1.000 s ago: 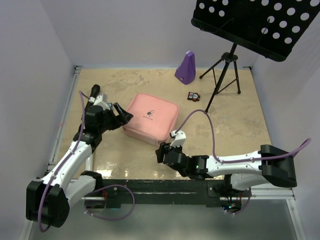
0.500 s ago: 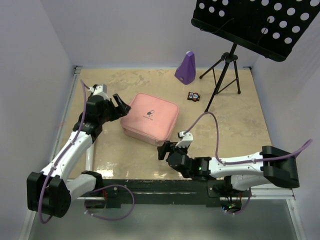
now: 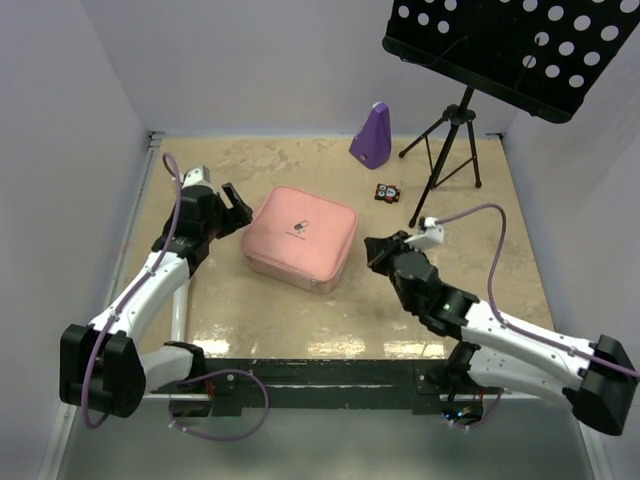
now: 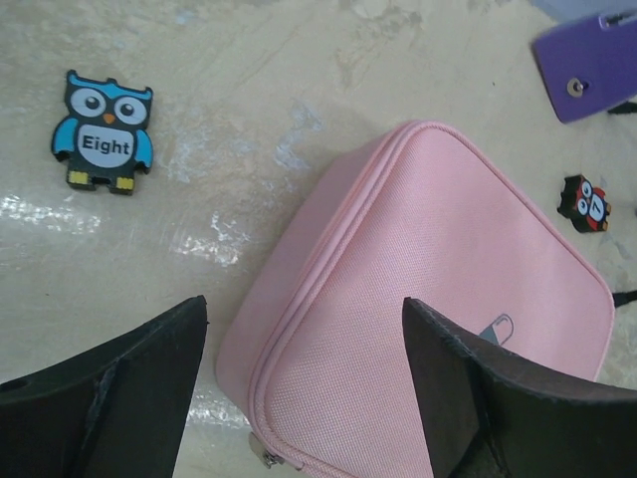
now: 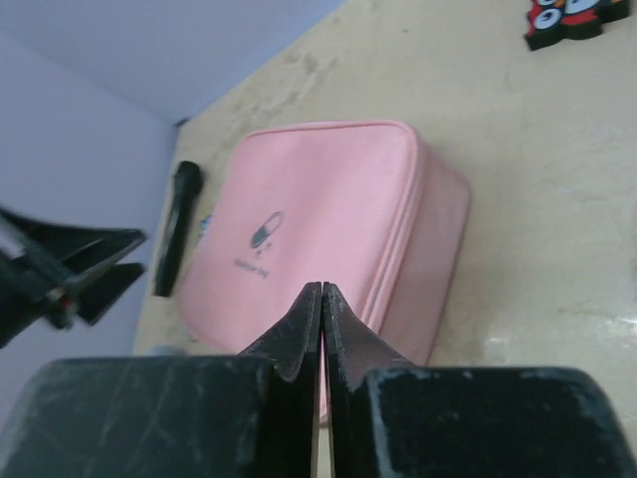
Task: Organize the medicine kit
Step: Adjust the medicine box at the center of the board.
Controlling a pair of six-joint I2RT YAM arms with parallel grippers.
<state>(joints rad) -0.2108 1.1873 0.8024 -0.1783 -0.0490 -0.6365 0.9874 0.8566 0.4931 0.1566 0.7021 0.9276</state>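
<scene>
The medicine kit point(image 3: 302, 236) is a pink zip case lying closed on the table, pill logo up. In the left wrist view the kit point(image 4: 428, 299) fills the lower right, and its zip pull point(image 4: 267, 458) sits at the near corner. My left gripper point(image 3: 237, 208) hovers at the kit's left corner. It is open, and in the left wrist view the left gripper point(image 4: 304, 309) has nothing between its fingers. My right gripper point(image 3: 378, 250) is just right of the kit, apart from it. Its tips are pressed together on nothing in the right wrist view point(image 5: 321, 289), pointing at the kit point(image 5: 318, 199).
A blue owl figure marked "Eight" point(image 4: 103, 131) lies left of the kit. A small red-and-black figure point(image 3: 387, 192) lies behind the kit's right side. A purple metronome-shaped object point(image 3: 371, 135) and a music stand's tripod point(image 3: 450, 140) stand at the back.
My right arm has swung from the kit's near edge round to its right side, and its gripper has shut. My left gripper has shifted slightly back along the kit's left corner.
</scene>
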